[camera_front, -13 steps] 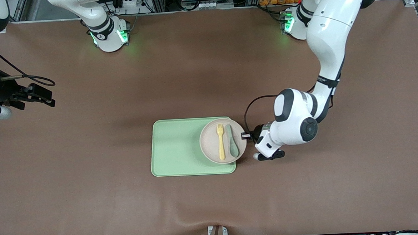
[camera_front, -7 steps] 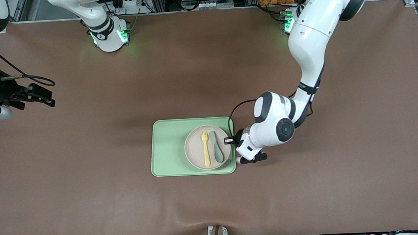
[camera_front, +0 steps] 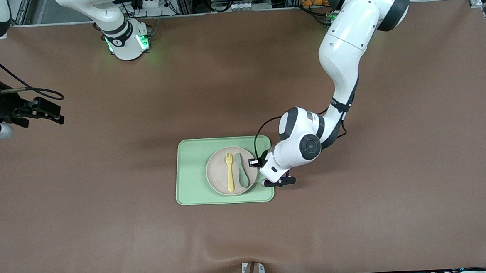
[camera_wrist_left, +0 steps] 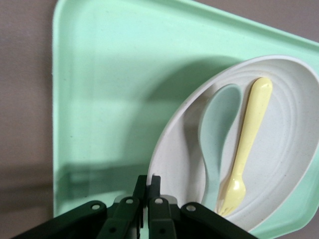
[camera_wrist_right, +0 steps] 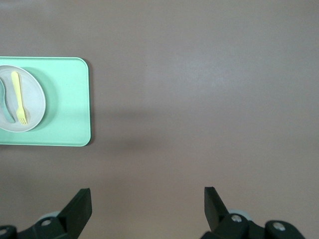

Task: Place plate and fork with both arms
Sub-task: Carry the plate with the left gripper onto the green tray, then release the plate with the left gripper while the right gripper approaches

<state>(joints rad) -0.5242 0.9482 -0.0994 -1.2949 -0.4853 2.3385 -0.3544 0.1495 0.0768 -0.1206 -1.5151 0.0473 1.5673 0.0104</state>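
Left gripper clenched on the rim of the plate, fingers pinching its edge toward the left arm's end. Plate sits over the green tray, fork and grey-green spoon lying side by side in it. Right gripper waits over bare brown surface at the right arm's end, fingers spread, holding nothing.

glossy white jointed shells on both arms, with dark grey rings and round black caps at the joints. green lights at the two bases. thin black cable looped just above the left gripper; dark fingers with silver screws. right gripper: black wedge-shaped fingers, grey metal wrist, black cable.
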